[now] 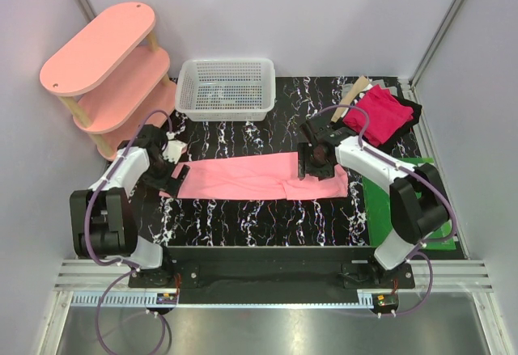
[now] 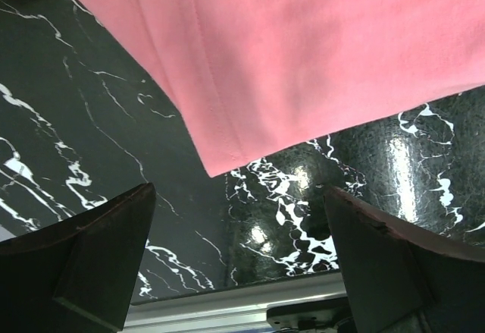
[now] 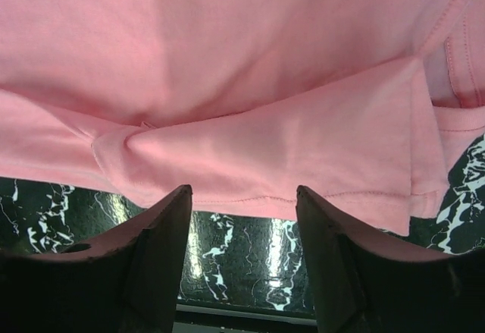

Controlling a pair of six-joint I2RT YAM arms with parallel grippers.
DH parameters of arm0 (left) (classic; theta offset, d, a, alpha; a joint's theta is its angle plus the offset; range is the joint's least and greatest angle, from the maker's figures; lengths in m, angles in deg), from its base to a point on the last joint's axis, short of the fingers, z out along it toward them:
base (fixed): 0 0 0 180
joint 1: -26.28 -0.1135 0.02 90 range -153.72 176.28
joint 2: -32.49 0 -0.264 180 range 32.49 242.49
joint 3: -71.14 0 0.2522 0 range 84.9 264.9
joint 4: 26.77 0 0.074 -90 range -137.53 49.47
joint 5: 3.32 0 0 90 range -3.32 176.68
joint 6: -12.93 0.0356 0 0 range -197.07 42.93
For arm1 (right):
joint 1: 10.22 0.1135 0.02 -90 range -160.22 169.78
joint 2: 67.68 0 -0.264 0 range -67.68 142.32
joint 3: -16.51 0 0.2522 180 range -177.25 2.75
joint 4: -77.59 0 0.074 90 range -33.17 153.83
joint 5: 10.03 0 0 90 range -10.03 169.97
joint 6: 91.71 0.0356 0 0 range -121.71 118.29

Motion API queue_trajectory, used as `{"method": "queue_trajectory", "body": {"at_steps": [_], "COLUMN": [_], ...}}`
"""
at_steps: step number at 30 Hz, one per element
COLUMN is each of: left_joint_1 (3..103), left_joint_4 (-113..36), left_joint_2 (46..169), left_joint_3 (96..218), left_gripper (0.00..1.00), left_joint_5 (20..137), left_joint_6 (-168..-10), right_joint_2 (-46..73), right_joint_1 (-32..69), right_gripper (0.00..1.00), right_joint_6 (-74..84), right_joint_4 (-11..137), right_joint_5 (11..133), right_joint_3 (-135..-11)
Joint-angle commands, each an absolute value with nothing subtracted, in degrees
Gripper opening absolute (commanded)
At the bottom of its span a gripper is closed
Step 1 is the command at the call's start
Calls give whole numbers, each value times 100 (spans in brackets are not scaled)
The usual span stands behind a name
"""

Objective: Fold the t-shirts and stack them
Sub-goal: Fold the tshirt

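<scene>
A salmon-pink t-shirt (image 1: pixel 251 177) lies folded into a long strip across the middle of the black marbled table (image 1: pixel 267 217). A magenta-red t-shirt (image 1: pixel 380 115) sits crumpled at the back right. My left gripper (image 1: pixel 173 179) stands open at the strip's left end. In the left wrist view the pink t-shirt's corner (image 2: pixel 303 60) lies just beyond my left gripper (image 2: pixel 239 193), with bare table between the fingers. My right gripper (image 1: pixel 316 166) hangs over the strip's right end. In the right wrist view it (image 3: pixel 242 193) is open at the pink t-shirt's hem (image 3: pixel 265 151), gripping nothing.
A white mesh basket (image 1: pixel 227 88) stands at the back centre. A pale-pink oval shelf unit (image 1: pixel 109 64) stands at the back left. A green mat (image 1: pixel 405 201) lies along the right side under the right arm. Dark cloth (image 1: pixel 411 112) lies under the magenta shirt.
</scene>
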State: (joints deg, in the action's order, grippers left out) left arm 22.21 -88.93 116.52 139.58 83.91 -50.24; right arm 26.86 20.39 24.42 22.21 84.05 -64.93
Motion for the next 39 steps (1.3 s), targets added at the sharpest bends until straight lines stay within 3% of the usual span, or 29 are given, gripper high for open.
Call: {"method": "queue_trajectory", "body": {"at_steps": [1,3,4,5,6,9,25,39], "left_joint_1": [2224,2215,2224,2233,2224,2224,2224,2206], "left_joint_4": [-8667,-8676,-8667,-8667,-8676,-8676,-8676,-8351], "left_joint_2": [11607,11669,11730,11757,11783,11888,12232,12398], "left_joint_3": [13965,13992,14009,14027,14036,14089,14660,14247], "left_gripper": [99,97,91,79,53,28,32,36], "left_joint_5": [8387,8378,8317,8299,8281,8263,8325,8571], "left_joint_6": [-5298,-5351,-5369,-5378,-5404,-5474,-5580,-5589], "right_joint_2": [2803,2873,2908,2944,2961,2979,2812,2733], "right_joint_1": [2098,2089,2098,2098,2098,2098,2098,2098], "right_gripper": [62,60,59,59,59,58,55,52], "right_joint_6": [2255,2263,2255,2263,2255,2272,2290,2360], "right_joint_4": [2402,2437,2437,2454,2472,2525,2683,2701], "right_joint_5": [8621,8630,8630,8621,8586,8516,8349,8340], "right_joint_3": [-6765,-6809,-6818,-6835,-6844,-6809,-6484,-6387]}}
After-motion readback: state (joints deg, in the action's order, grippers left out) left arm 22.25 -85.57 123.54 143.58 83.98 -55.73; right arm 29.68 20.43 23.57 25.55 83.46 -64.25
